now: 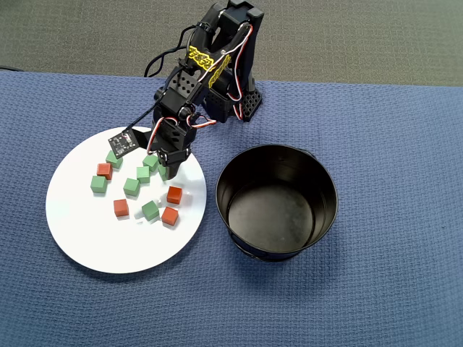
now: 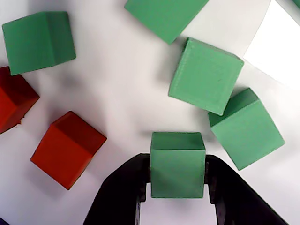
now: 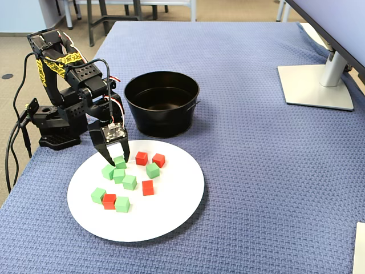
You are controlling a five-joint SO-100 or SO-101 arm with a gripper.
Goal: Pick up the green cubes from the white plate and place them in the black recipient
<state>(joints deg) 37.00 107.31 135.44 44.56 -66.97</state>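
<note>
Overhead view shows the black two-finger gripper (image 1: 165, 170) lowered onto the upper rim area of the large flat white plate (image 1: 94, 249), among small matte green cubes (image 1: 131, 186) and red-orange cubes (image 1: 174, 194), with the empty round black pot (image 1: 277, 201) just beside the plate on the blue-cloth desk (image 1: 391, 289). Wrist view shows the fingers (image 2: 123, 187) straddling one green cube (image 2: 177, 164), flanking its two side faces, though firm clamping cannot be confirmed; two more green cubes (image 2: 206, 75) sit close beside it, so a lift could nudge them, or a weak pinch could let the cube slip. Fixed view shows the arm folded forward from its base (image 3: 54, 137), wrist pointing steeply down over the plate's far-left edge.
</note>
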